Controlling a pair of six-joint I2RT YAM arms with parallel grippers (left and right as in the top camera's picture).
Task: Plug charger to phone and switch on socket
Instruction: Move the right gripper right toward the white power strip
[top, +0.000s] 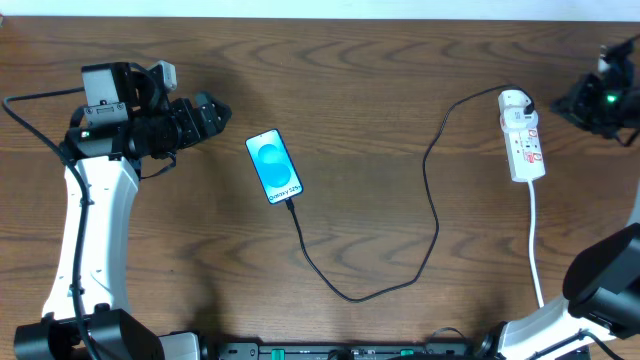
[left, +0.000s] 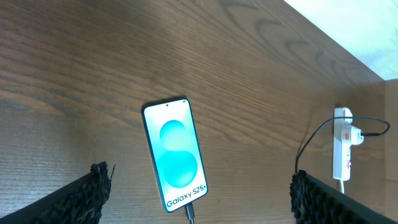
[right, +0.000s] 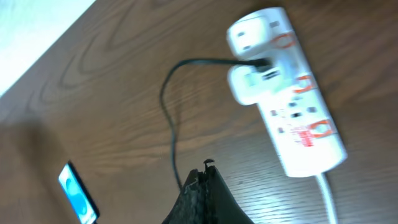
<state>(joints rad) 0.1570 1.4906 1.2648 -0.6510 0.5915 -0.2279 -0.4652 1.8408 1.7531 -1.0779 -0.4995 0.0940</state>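
Jaws of the left gripper (top: 208, 112) stand spread wide and empty, near the slim rectangular phone with a bright blue screen (top: 273, 167), which lies flat on the dark wooden table (top: 380, 70). Those of the right gripper (right: 205, 171) look pressed together into one dark wedge, holding nothing, close to the white elongated plastic power strip (top: 522, 135) at the table's right side.

The long thin black charger cable (top: 432, 200) runs in a loose loop from the phone's lower end to the far end of the strip. Its tip touches the phone's edge, but I cannot tell if it is fully seated.

The phone is probably light, smooth and slippery, best steadied by its long edges rather than its glass face. The cable is limp, so the only useful hold is right behind the plug tip. The strip looks light and likely to skid on the wood. Its switches by the small red marks (right: 308, 127) are tiny, so a closed tip pressing straight down suits them better than a sideways push. The trailing white cord (top: 537, 250) gives little anchoring.
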